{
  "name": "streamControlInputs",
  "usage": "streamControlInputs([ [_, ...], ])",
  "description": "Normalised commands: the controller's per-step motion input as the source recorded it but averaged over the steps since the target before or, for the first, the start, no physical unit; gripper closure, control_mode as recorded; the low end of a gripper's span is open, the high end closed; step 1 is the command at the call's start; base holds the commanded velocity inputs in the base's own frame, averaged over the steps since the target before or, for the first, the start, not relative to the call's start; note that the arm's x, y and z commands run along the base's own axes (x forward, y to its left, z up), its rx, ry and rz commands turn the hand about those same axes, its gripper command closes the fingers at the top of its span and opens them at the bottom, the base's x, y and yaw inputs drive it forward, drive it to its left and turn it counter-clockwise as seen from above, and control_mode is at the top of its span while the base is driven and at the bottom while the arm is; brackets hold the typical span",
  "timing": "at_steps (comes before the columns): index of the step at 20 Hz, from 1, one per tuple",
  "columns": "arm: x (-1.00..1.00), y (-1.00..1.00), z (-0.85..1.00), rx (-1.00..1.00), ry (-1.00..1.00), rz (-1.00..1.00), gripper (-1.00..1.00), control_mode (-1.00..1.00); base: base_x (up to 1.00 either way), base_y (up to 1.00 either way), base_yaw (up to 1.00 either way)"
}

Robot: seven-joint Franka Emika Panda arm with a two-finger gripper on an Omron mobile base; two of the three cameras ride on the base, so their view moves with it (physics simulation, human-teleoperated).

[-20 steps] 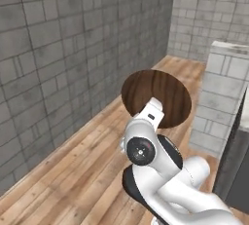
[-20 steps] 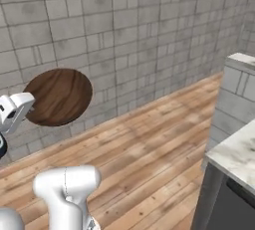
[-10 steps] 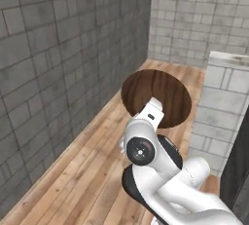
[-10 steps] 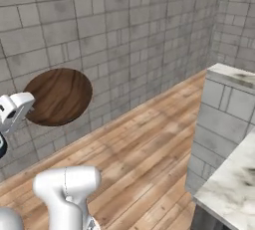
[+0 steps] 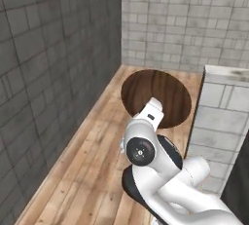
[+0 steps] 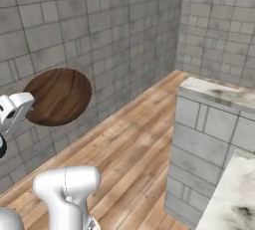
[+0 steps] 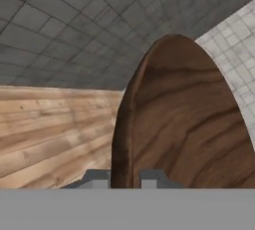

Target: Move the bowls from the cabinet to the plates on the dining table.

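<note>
Fingertips sit nearest in my hand view, one on each side of the wooden bowl's rim, and I read the gripper as pinched shut on that edge. From there I see the bowl edge-on, its dark brown wood-grain face turned to the right of the view.

On my left base view the white arm rises from the lower right and its wrist covers the lower edge of the wooden bowl, which hangs in the air above the plank floor with its round face turned toward the camera. On my right base view the hand comes in at the left edge and the wooden bowl sits just beyond it, tilted up on its rim.

Farther out, a block-faced counter end with a marble top stands to the right. Beyond the floor, grey block walls meet in a corner.
</note>
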Motion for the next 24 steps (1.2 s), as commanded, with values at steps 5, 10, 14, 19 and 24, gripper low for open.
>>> streamControlInputs([
  [5,0.0,0.0,0.0,0.0,0.0,0.0,1.0,1.0,1.0,0.33,-0.31],
  [10,0.0,0.0,0.0,0.0,0.0,0.0,1.0,1.0,1.0,0.49,-0.37],
  [14,0.0,0.0,0.0,0.0,0.0,0.0,1.0,1.0,1.0,0.36,-0.43],
  [19,0.0,0.0,0.0,0.0,0.0,0.0,1.0,1.0,1.0,0.19,-0.46],
  [24,0.0,0.0,0.0,0.0,0.0,0.0,1.0,1.0,1.0,0.2,-0.4],
])
